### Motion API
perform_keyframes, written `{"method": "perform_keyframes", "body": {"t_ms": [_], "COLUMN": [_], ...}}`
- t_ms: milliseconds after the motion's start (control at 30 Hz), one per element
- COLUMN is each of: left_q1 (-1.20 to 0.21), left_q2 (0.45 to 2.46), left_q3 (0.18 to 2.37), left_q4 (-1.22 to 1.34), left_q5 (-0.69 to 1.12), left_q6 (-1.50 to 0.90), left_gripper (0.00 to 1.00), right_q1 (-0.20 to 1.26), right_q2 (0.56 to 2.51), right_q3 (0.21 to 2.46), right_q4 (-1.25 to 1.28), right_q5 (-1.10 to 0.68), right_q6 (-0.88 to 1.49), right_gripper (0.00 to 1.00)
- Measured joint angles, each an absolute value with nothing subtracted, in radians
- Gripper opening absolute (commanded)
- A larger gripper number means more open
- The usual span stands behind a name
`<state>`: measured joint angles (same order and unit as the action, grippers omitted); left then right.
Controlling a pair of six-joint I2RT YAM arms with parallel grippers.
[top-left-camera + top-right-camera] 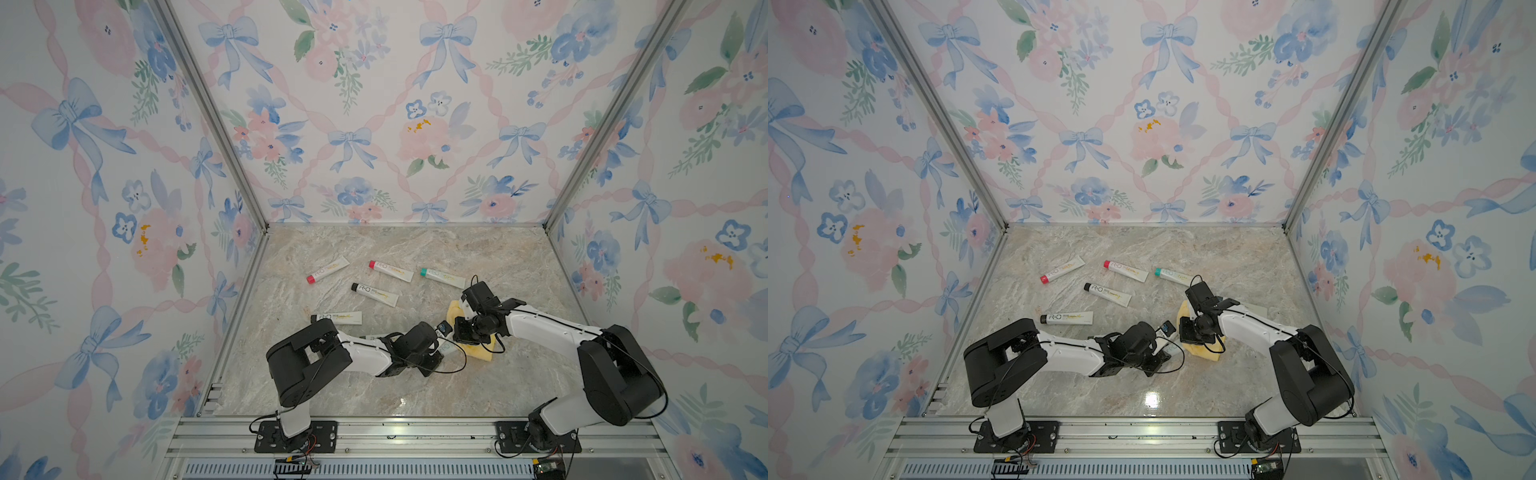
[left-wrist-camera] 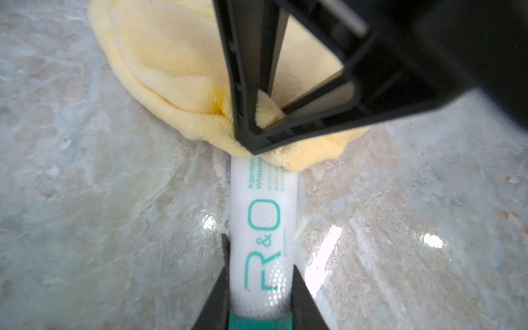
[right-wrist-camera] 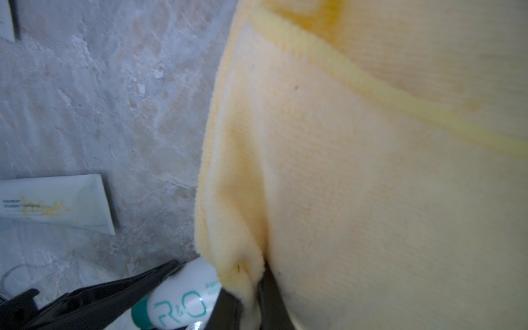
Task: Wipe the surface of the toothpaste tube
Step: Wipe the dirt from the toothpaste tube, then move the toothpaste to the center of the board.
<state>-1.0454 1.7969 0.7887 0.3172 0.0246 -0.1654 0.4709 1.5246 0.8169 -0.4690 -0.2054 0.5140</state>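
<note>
tube: the toothpaste tube (image 2: 264, 217) is white with a teal cap and teal "r&o" lettering. we see it between the two fingers of the left hand (image 2: 260, 265), gripped near the cap end.
tube's far end: it runs out ahead of the left hand and goes under the edge of the yellow cloth (image 3: 343, 171).
tube and table: the tube sits low over the table (image 1: 374, 386); we cannot tell whether it touches it.
left hand: narrow, clamped on the tube's sides, with one finger (image 2: 220, 285) on each side of the white body.
right hand: the right hand (image 2: 254, 143) is pinched narrow on a fold of the cloth. its tips point down at the spot where the cloth meets the tube.
hands together: in both top views we find the two hands just beside each other, at the front and a little right of the table's middle.
cloth: bunched and folded, part lying on the table and part draped over the tube's far end.
left arm: it reaches low from the front rail toward the middle, forearm near level.
right arm: it comes in from the front right, elbow raised, wrist bent down over the cloth.
other tubes: five more lie flat farther back, apart from both hands. the nearest tube (image 1: 336, 318) has a black cap.
</note>
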Motion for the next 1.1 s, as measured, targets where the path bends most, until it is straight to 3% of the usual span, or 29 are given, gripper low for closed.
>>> {"method": "perform_keyframes", "body": {"t_ms": [300,667,1100], "left_q1": [-1.045,-0.993,-0.913], "left_q2": [1.797,1.858,2.054], "left_q3": [0.789,0.889,1.190], "left_q4": [0.318,0.265,0.162], "left_q5": [0.023,0.023,0.041], "left_q6": [-0.164,-0.157,-0.119], "left_gripper": [0.23,0.24,0.25], "right_q1": [0.333,0.197,0.219], "right_q2": [1.486,1.181,1.240], "right_q3": [0.768,0.629,0.629], "right_q4": [-0.486,-0.588,-0.576], "right_q5": [-0.161,-0.043,-0.059], "right_q6": [0.508,0.550,0.557], "right_gripper": [0.13,0.13,0.13]}}
